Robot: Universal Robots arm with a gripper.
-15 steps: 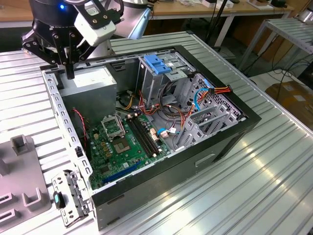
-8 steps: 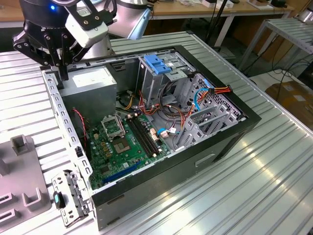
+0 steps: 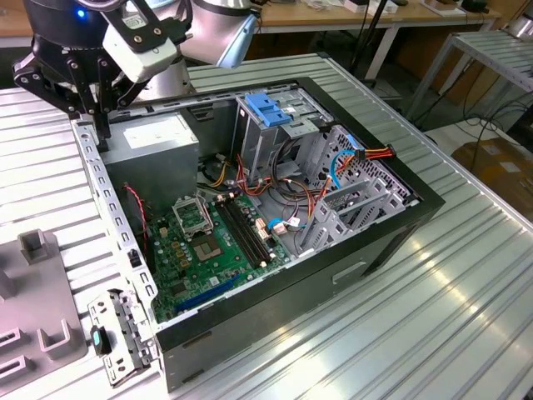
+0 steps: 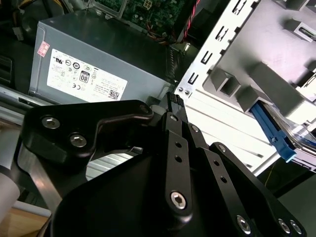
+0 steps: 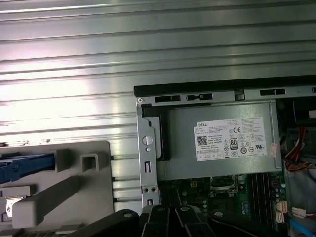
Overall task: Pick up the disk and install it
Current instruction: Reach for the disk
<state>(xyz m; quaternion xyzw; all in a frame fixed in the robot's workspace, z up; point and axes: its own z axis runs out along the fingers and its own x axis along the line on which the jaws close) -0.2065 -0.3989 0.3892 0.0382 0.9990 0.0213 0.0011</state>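
**Disk waits in its holder, pincer empty**

In the second wrist view the black pincer (image 4: 174, 102) is closest. Its fingertips are pressed together and hold nothing. It hangs over a corner of the computer case (image 4: 207, 64), by the grey power box (image 4: 94, 64). The disk (image 4: 274, 130) sits in a grey holder (image 4: 269, 81) beside the case, likely propped there for easy grabbing. Most of it is cut off, with one blue rail in sight.

In the first wrist view the holder lies on the ribbed desk (image 5: 148, 59), and the disk (image 5: 24, 165) is cut off too.

In the exterior view the pincer (image 3: 101, 117) is well apart from the holder (image 3: 37, 275).
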